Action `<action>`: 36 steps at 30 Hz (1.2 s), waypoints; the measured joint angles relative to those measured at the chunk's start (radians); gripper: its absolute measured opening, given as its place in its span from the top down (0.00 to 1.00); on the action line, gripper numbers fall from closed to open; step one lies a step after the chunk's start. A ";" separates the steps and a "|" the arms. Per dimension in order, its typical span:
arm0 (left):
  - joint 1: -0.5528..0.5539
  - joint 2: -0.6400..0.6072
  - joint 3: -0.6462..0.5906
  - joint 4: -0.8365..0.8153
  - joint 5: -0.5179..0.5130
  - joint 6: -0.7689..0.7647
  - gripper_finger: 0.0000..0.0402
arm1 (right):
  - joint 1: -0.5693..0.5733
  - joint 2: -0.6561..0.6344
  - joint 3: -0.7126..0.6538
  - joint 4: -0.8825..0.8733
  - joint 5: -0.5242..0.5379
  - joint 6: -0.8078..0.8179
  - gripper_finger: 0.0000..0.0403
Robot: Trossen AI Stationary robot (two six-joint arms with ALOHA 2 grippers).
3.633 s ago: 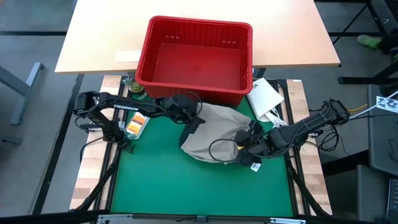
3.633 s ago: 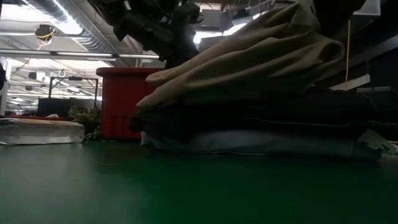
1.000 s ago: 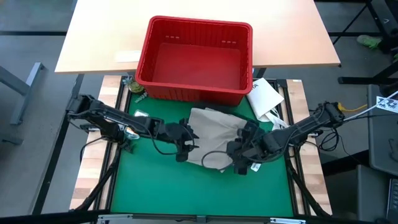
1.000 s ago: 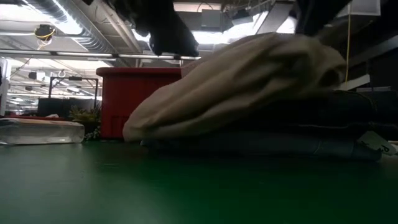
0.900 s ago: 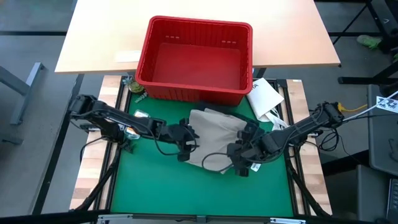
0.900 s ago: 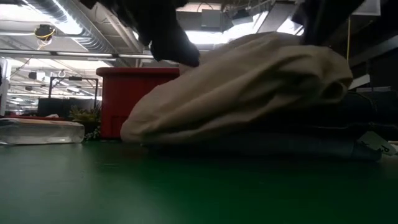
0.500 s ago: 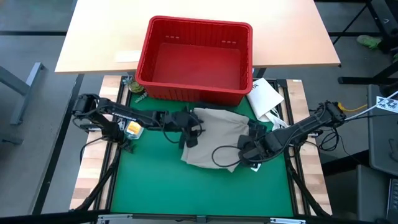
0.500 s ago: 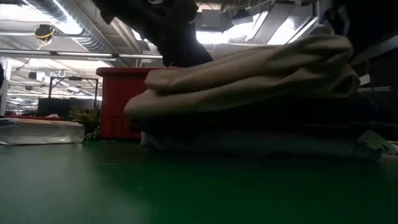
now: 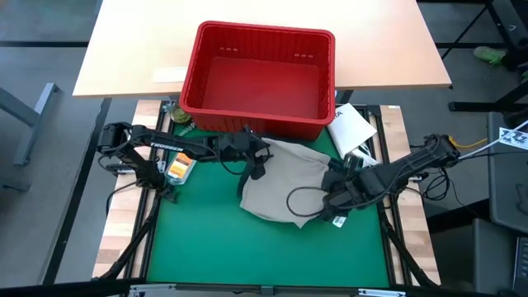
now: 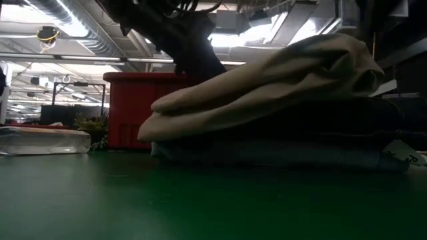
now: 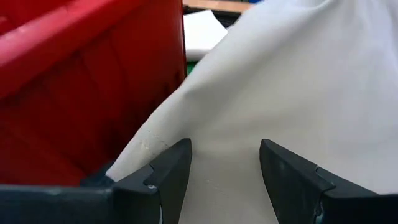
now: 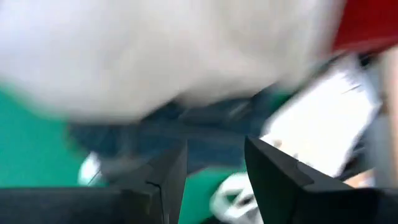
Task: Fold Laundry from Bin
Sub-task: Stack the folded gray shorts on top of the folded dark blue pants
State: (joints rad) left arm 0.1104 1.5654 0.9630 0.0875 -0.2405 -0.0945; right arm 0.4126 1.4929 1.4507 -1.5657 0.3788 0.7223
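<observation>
Tan trousers (image 9: pixel 285 181) lie on top of a stack on the green mat, over dark jeans (image 10: pixel 320 123) and a light blue garment (image 10: pixel 267 153). Their left end rests on the stack and their right end bulges up (image 10: pixel 353 57). My left gripper (image 9: pixel 254 161) is at the trousers' far left corner, close to the red bin (image 9: pixel 247 124), which is empty. Its fingers stand apart and smooth tan cloth (image 11: pixel 298 81) fills the gap. My right gripper (image 9: pixel 334 194) is open at the trousers' right edge, with jeans (image 12: pixel 205 134) and mat showing between its fingers. My left gripper (image 11: pixel 224 168) slants down at the trousers' far left corner near a seam (image 11: pixel 149 143), a finger on either side of smooth cloth. I cannot tell whether it touches the cloth. My right gripper (image 12: pixel 211 162) has the tan cloth beyond its fingertips. I cannot tell whether it touches it.
A white packet (image 9: pixel 351 128) lies at the mat's far right corner. A clear box (image 9: pixel 179 167) with something orange inside sits at the mat's left edge. The bin's wall stands right behind the stack. The mat's near half is bare green (image 9: pixel 247 256).
My left gripper has gone toward the far edge, up to the bin. My right gripper has risen a little and tipped further down. The trousers' left end, which drooped over the stack's side to the mat, now lies up on the stack.
</observation>
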 joint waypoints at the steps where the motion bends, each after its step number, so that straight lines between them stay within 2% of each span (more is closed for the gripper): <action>1: 0.001 0.000 0.000 0.008 0.000 0.000 0.53 | 0.000 -0.002 0.025 -0.007 0.077 -0.001 0.60; 4: 0.008 0.000 0.000 0.021 0.000 0.000 0.53 | -0.001 -0.003 0.065 0.002 0.295 -0.021 0.60; 7: 0.016 0.000 0.000 0.038 -0.001 0.001 0.53 | -0.028 -0.004 0.052 0.021 0.405 -0.024 0.60; 13: 0.032 0.000 0.000 0.041 -0.006 0.001 0.53 | -0.102 -0.003 -0.082 0.094 0.381 -0.024 0.60; 17: 0.044 0.000 0.000 0.041 -0.044 0.001 0.53 | -0.148 -0.002 -0.196 0.138 0.378 -0.023 0.60; 24: 0.072 0.067 0.000 0.049 -0.065 0.000 0.53 | -0.225 -0.003 -0.363 0.228 0.325 -0.021 0.60; 30: 0.099 0.165 0.000 0.070 -0.086 -0.001 0.53 | -0.259 -0.003 -0.455 0.260 0.276 -0.023 0.60; 36: 0.114 0.202 0.002 0.070 -0.106 -0.003 0.53 | -0.256 -0.002 -0.507 0.253 0.222 -0.021 0.60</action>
State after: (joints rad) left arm 0.2245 1.7672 0.9646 0.1578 -0.3468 -0.0976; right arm 0.1562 1.4906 0.9435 -1.3127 0.6006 0.7013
